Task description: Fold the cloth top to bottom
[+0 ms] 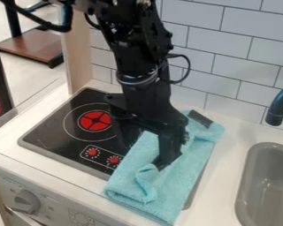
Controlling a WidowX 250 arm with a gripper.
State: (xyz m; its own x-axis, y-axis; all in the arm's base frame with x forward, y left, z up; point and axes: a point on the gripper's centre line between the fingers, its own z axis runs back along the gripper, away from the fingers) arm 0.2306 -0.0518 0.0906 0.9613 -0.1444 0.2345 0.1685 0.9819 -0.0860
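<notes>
The black gripper [162, 162] points down onto the middle of the light blue cloth [194, 165], its lower end at the cloth's surface. From the back right near the wall, the cloth runs toward the counter's front edge, covering the right side of the stove. Just in front of the gripper's lower end, a small raised fold [146, 178] stands up. Layers overlap along the cloth's front left edge. Part of the cloth is hidden behind the gripper. I cannot tell whether the gripper holds any of it.
The black stove top [67, 126] with a red burner [95, 121] and red knobs [93, 152] lies left of the cloth. A grey sink [248, 187] and dark faucet [278, 103] stand at right. A small black piece [200, 118] is at the cloth's back end. Behind rises a tiled wall [227, 57].
</notes>
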